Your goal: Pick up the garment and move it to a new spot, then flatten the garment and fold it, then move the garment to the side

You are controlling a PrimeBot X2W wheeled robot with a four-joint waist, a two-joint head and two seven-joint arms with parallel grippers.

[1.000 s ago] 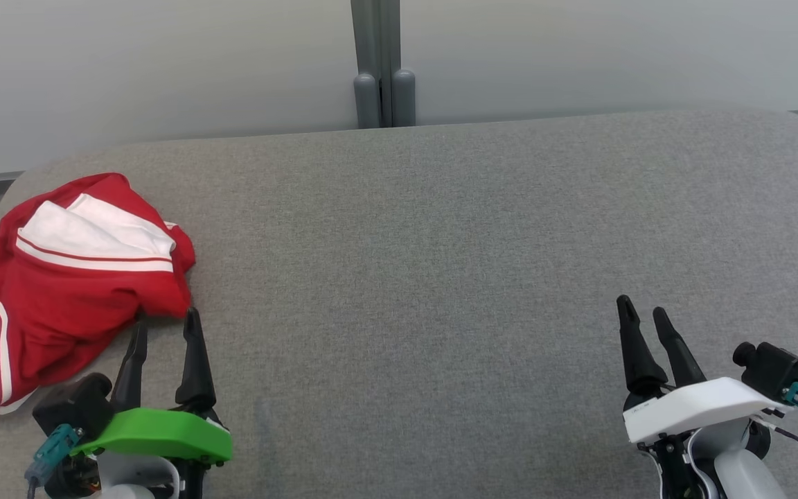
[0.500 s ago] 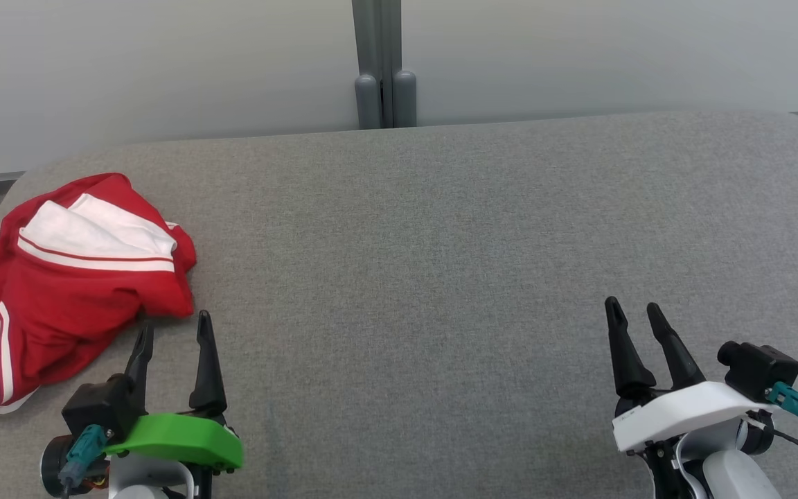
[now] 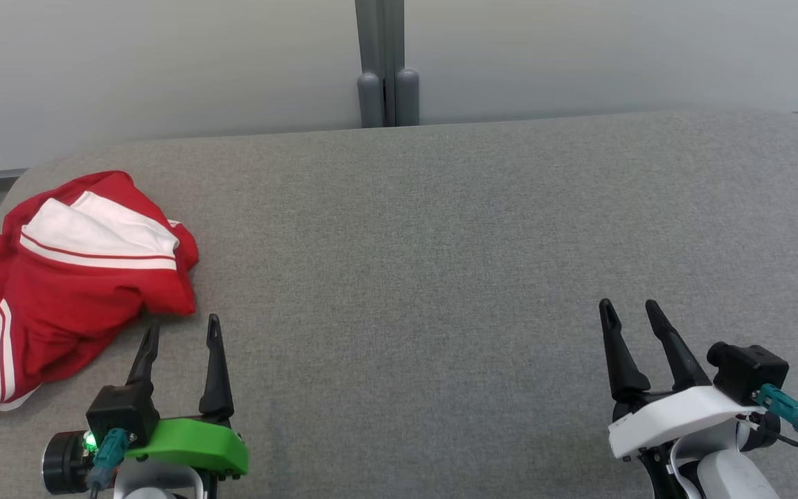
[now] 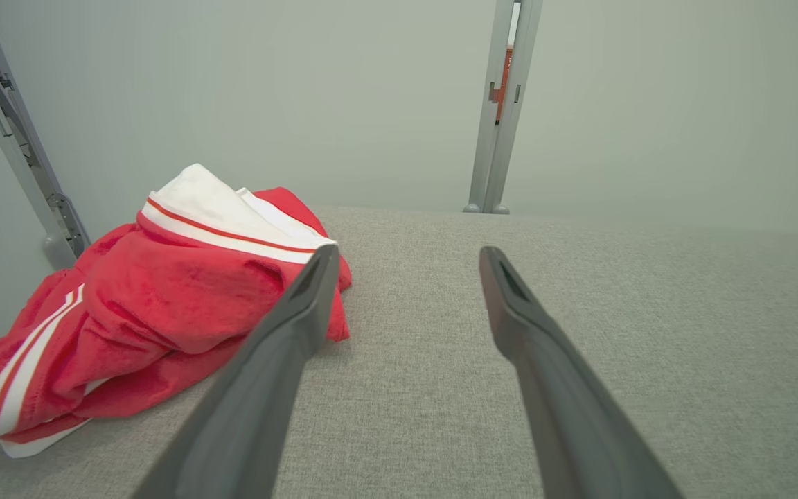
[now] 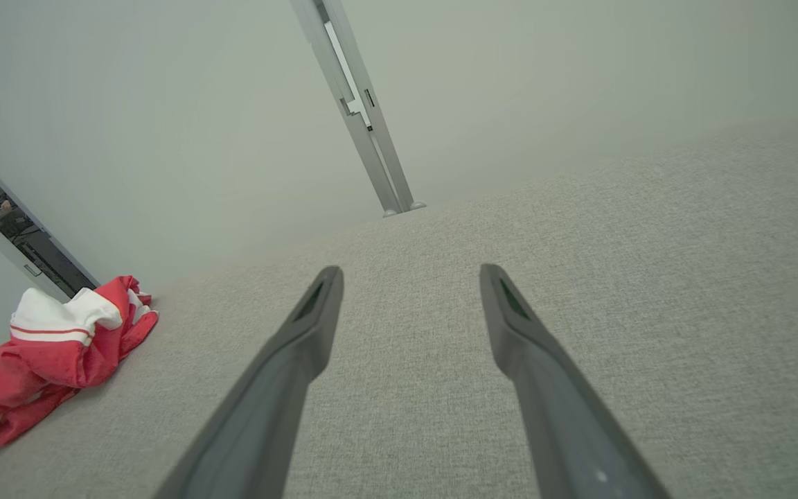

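At far left on the table, the garment lies crumpled, apparently unfolded; left gripper and right gripper gape empty. Pickup pending: the left, nearest, must pinch it.

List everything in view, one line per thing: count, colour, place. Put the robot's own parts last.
garment: one, red with white stripes and a white panel, crumpled at the far left of the padded surface.
padded surface: one, grey fabric, spanning the head view beneath everything else.
wall panels: two, pale grey-white, behind the surface's far edge.
post: one, grey, upright between the panels at the middle of the far edge.
left pincer: one, dark fingers on a green mount, lower left, open and empty, close to the garment's near edge.
right pincer: one, dark fingers on a white mount, lower right, open and empty, over bare surface.
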